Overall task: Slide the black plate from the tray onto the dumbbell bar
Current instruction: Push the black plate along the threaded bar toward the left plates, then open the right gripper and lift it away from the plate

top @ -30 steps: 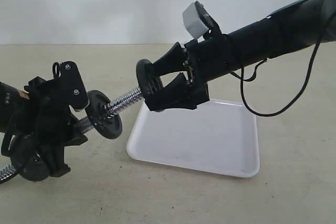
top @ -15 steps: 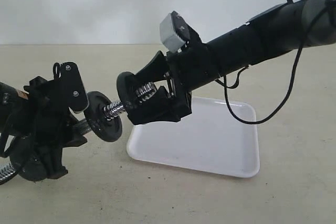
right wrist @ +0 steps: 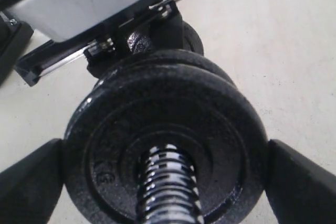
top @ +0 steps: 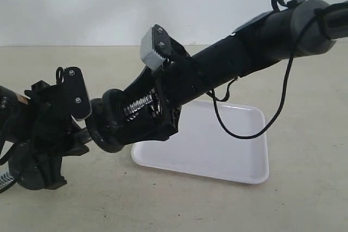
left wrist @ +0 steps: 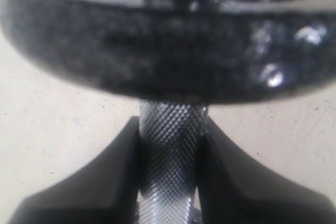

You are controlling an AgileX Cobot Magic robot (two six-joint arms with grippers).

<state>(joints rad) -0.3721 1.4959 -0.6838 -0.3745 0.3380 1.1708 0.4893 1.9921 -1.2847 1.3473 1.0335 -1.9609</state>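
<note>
The black plate (top: 104, 130) sits threaded on the dumbbell bar (top: 138, 105), pressed against a second black disc beside my left gripper (top: 69, 130). My right gripper (top: 113, 119) is shut on the plate's rim. In the right wrist view the plate (right wrist: 210, 129) fills the frame with the threaded bar (right wrist: 169, 187) through its hole, a fingertip (right wrist: 31, 184) at each side, and the second disc (right wrist: 212, 67) just behind. My left gripper (left wrist: 170, 182) is shut on the knurled bar (left wrist: 170, 145), under a disc (left wrist: 168, 51). The white tray (top: 217, 148) holds nothing.
A third black disc (top: 26, 169) sits on the bar's far end at the lower left, with a threaded tip (top: 4, 180) sticking out. A black cable (top: 244, 134) loops down from the right arm over the tray. The beige tabletop (top: 304, 199) surrounds everything.
My right gripper has carried the black plate leftward along the threaded bar, from the bar's tip to against the disc by the left gripper. The left arm has barely moved.
</note>
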